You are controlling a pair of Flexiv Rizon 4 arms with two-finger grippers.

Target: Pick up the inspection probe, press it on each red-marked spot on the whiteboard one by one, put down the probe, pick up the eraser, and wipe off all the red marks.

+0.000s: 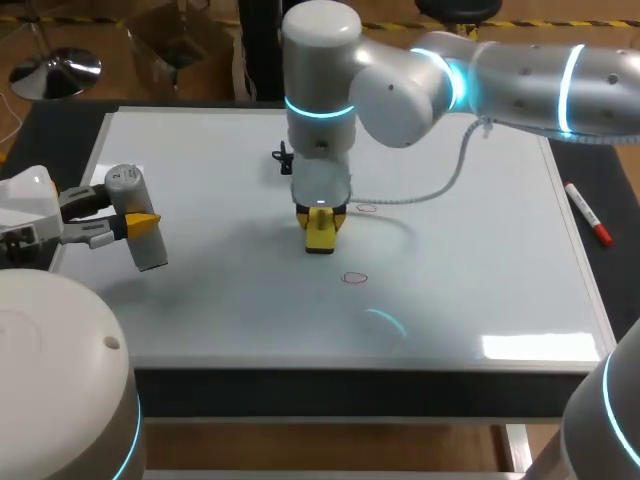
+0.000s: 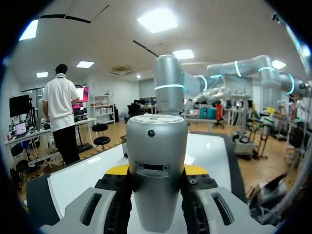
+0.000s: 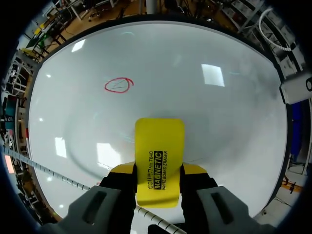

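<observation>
The right gripper (image 3: 159,171) is clamped on the yellow eraser (image 3: 159,146), one yellow tip pressed to each long side. It points straight down near the middle of the whiteboard (image 1: 480,290). The eraser's free end is at the board's surface, but I cannot tell whether it touches.

Taking the board from the head view as a clock face, with twelve at its far edge, a red ring mark (image 1: 355,278) lies near the eraser at about five o'clock. A second, fainter red mark (image 1: 366,208) sits just beside the gripper at about two o'clock. A small black object (image 1: 283,158) sticks out from the right arm's wrist at eleven o'clock from the gripper.

The left gripper (image 2: 156,170) is at the board's nine o'clock edge, closed around the silver cylindrical probe (image 2: 157,146), which is held off the surface. A red marker pen (image 1: 587,214) lies on the dark table just past the board's three o'clock edge.
</observation>
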